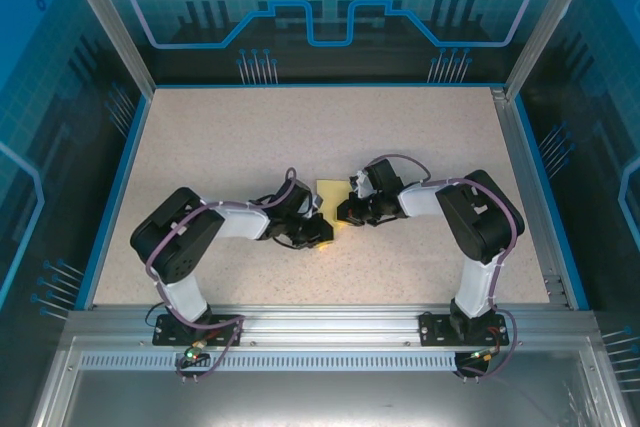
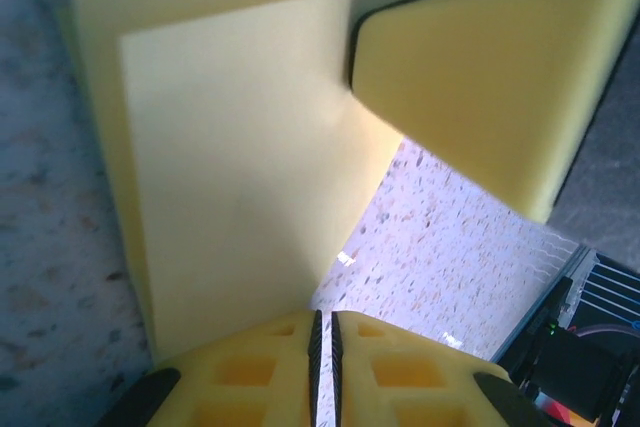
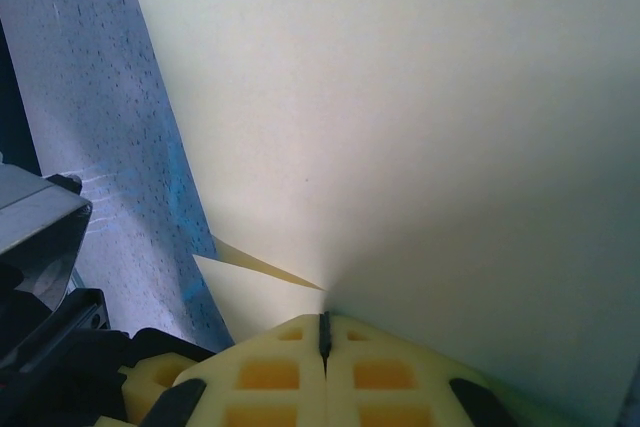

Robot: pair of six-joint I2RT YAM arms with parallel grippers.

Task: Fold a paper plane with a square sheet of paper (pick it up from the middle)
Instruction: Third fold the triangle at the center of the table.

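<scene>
So the square sheet of paper (image 1: 330, 192) sits roughly in the middle of the table (image 1: 300, 127), right between the two grippers, and it's plain yellow with no print on it. From the top camera only a small patch of it peeks out between the black wrists. It isn't flat: in the left wrist view the paper (image 2: 240, 177) stands up off the speckled table (image 2: 440, 257), with a paler panel in front of a darker yellow layer that shows along its left side and top. I can't tell exactly how the fold goes.

The left gripper (image 2: 322, 332) has its yellow fingers nearly together, just a thin dark slit between them, and the sheet's bottom edge passes behind the left finger, so it isn't pinched there. In the top view the left gripper (image 1: 318, 232) is at the near-left corner of the sheet.

The right gripper (image 3: 323, 332) is fully closed on the paper (image 3: 420, 127), with a little pointed wrinkle fanning off to the left of the fingertips. From above, the right gripper (image 1: 347, 212) comes in from the sheet's right side. One of its yellow pads (image 2: 470, 77) shows up big in the left wrist view, pressed against the paper's upper right.

Both arms bend inward from their bases on the metal rail (image 1: 320, 322), and blue-lit walls (image 1: 60, 97) surround the table.
</scene>
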